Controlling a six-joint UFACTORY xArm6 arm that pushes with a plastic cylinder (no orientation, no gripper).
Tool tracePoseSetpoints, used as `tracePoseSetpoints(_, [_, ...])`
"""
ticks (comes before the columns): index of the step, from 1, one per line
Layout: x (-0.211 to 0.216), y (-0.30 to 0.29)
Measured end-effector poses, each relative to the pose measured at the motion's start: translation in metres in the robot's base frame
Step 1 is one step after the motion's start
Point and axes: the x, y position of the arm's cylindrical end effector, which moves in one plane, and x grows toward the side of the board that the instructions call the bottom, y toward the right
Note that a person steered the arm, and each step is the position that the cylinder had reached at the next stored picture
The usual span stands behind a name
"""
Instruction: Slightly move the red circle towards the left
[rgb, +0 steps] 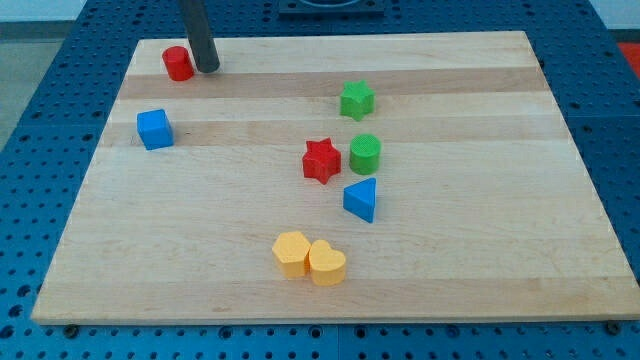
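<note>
Just my tip (207, 70) beside red circle (178, 63) (right).

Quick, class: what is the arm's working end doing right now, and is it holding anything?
My tip: a plain rod, no jaws, holding nothing; it sits just at the view's right of the red circle, close beside it.

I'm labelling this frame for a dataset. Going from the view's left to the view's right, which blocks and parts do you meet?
Blue cube → red circle → my tip, just right of the red circle → yellow hexagon → green star. The yellow heart, red star, blue triangle and green circle overlap sideways, so I leave them out.
</note>
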Motion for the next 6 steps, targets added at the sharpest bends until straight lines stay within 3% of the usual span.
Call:
tracePoseSetpoints(3, [-0.003, -0.011])
tracePoseSetpoints(6, [0.011, 0.035])
